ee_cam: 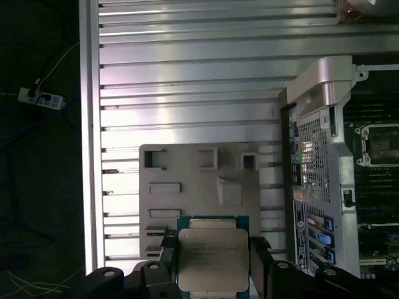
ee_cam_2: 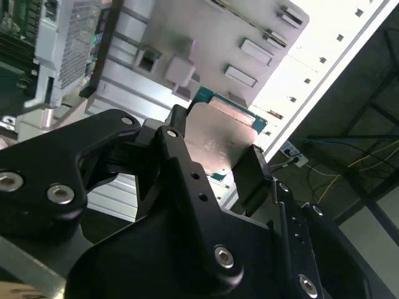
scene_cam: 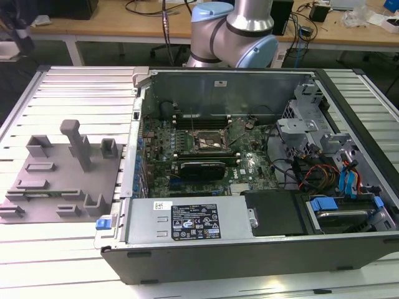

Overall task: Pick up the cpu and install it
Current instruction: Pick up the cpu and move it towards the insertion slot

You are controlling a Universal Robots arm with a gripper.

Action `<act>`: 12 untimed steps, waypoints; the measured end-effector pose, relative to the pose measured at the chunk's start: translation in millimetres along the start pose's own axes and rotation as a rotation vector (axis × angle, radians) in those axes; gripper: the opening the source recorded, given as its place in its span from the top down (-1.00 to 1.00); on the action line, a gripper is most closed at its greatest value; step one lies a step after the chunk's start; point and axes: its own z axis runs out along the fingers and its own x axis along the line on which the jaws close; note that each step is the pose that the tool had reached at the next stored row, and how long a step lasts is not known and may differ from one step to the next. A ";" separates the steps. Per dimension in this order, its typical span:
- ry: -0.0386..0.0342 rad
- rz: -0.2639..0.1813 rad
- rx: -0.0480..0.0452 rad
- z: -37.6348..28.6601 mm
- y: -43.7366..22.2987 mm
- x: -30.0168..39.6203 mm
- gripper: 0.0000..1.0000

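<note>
The cpu (ee_cam: 212, 258) (ee_cam_2: 219, 132), a flat square chip with a silver-grey top and green rim, sits between my black fingers (ee_cam: 258, 256) in both wrist views. My gripper (ee_cam: 212, 265) (ee_cam_2: 215, 148) is shut on its two opposite edges. It hangs well above the grey fixture plate (ee_cam: 187, 171) (ee_cam_2: 206, 37), which lies on the slatted table at the exterior view's left (scene_cam: 62, 180). The motherboard socket (scene_cam: 209, 142) (ee_cam: 379, 146) lies open inside the computer case. The arm's blue and grey joints (scene_cam: 234, 31) rise behind the case.
The open computer case (scene_cam: 206, 261) fills the middle and right of the slatted aluminium table (scene_cam: 75, 84), with its power supply (scene_cam: 190, 219) at the front and drive bays with cables (scene_cam: 340, 180) at the exterior view's right. Upright blocks (scene_cam: 78, 143) stand on the fixture plate.
</note>
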 end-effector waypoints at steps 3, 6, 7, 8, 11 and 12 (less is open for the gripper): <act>0.0002 0.000 0.0000 -0.1 1.1 -24.1 -0.09; 0.0004 0.000 0.0001 -0.1 1.8 -40.6 -0.09; 0.0005 0.000 0.0000 -0.2 2.2 -50.4 -0.09; 0.0005 0.000 0.0000 -0.2 2.6 -59.4 -0.09; 0.0008 0.000 0.0000 -0.3 3.5 -78.0 -0.09; 0.0008 0.000 0.0000 -0.4 3.8 -84.8 -0.09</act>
